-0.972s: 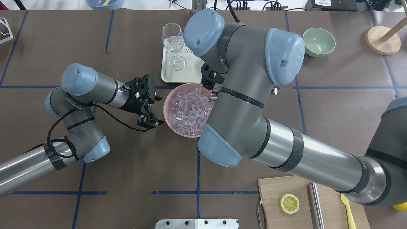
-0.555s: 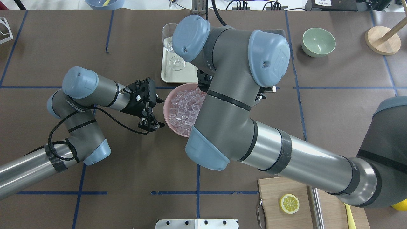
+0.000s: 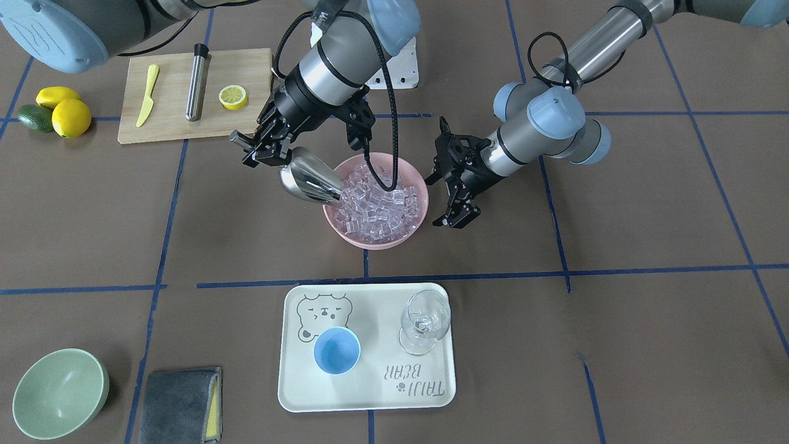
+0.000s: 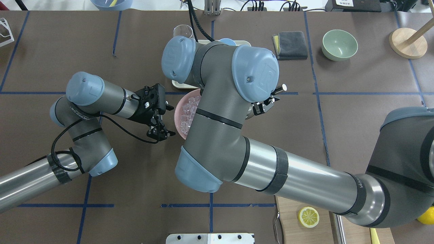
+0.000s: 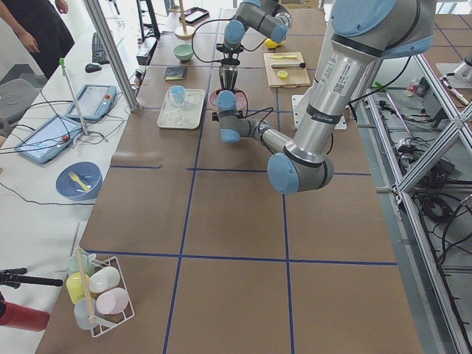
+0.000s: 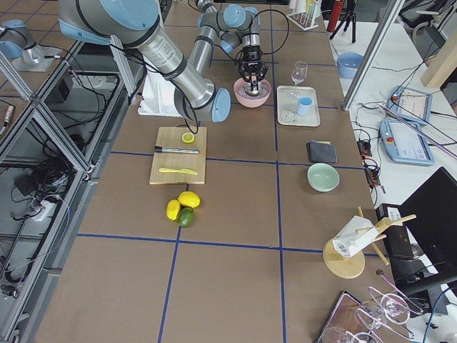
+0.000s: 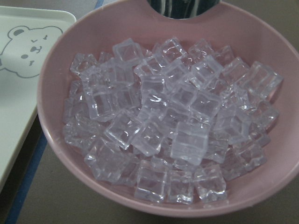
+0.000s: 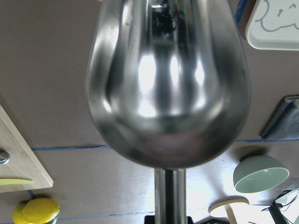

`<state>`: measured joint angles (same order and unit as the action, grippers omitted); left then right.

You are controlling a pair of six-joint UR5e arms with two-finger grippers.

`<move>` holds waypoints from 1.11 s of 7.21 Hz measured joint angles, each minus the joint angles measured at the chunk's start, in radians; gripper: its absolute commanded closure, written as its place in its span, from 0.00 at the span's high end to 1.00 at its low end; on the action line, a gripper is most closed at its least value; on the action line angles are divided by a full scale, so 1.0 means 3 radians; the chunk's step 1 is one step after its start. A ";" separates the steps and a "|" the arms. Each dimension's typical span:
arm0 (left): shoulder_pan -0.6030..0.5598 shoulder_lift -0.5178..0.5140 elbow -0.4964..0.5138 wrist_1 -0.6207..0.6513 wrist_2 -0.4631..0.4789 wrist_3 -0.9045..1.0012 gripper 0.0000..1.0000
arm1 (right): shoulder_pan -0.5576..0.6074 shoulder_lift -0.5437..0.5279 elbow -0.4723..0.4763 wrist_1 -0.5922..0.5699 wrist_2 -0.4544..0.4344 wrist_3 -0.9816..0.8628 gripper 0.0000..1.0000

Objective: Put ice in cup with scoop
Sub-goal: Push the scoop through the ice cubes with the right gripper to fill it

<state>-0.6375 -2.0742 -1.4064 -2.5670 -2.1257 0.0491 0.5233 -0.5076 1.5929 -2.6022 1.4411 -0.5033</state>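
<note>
**Worktop inventory**

1. Worktop (image 3: 616, 209): brown, marked off with blue tape lines.
2. Bowl (image 3: 370, 240): pink, near the worktop's middle, upright.
3. Ice (image 3: 382, 209): many clear cubes heaped in the bowl, filling it close to the rim.
4. Scoop (image 3: 308, 179): shiny steel, tilted with the trough mouth down. The mouth is clear of the ice, over the bowl's rim on the robot's right. The rod handle points up and away from the bowl.
5. Right gripper (image 3: 262, 154): above the worktop just beside the bowl, jaws clamped on the scoop's handle.
6. Left gripper (image 3: 457, 219): just beside the bowl on the opposite side, pointing down. The jaws are apart with nothing between them, and the tips are level with the bowl's outer wall.
7. Tray (image 3: 376, 320): cream with a bear print, on the far side of the bowl from the robot and apart from it.
8. Cup (image 3: 336, 350): light blue, upright on the tray below the bear print, well apart from the scoop.
9. Glass (image 3: 425, 322): clear and stemmed, upright on the tray beside the cup.
10. Board (image 3: 172, 126): wooden, on the robot's right. It carries 1 yellow knife (image 3: 147, 95), 1 steel cylinder (image 3: 197, 80) and 1 lemon slice (image 3: 233, 96).
11. Green bowl (image 3: 58, 394) and grey cloth (image 3: 182, 404): side by side, beyond the tray's end on the robot's right.
</note>
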 measured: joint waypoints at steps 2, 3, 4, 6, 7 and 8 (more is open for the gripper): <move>0.0000 -0.0002 0.0012 -0.0003 -0.0001 0.0000 1.00 | -0.0015 0.0013 -0.0056 0.0002 -0.0073 -0.0058 0.00; 0.0001 -0.0003 0.0022 -0.0004 -0.0001 0.0000 1.00 | -0.0026 0.0014 -0.0061 -0.0004 -0.0127 -0.0099 0.00; 0.0002 -0.0002 0.0027 -0.0006 -0.0001 0.0000 1.00 | -0.0041 0.0015 -0.0062 -0.0023 -0.0193 -0.0156 0.00; 0.0003 -0.0006 0.0048 -0.0020 -0.0001 0.0000 1.00 | -0.0082 0.0018 -0.0077 -0.0065 -0.0295 -0.0249 0.00; 0.0003 -0.0005 0.0074 -0.0065 -0.0001 0.0000 1.00 | -0.0116 0.0023 -0.0099 -0.0070 -0.0327 -0.0266 0.00; 0.0003 -0.0005 0.0103 -0.0118 -0.0001 0.0000 1.00 | -0.0139 0.0030 -0.0112 -0.0068 -0.0342 -0.0271 0.00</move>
<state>-0.6366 -2.0757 -1.3756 -2.6023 -2.1261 0.0491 0.4817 -0.4988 1.5593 -2.6227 1.3385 -0.5846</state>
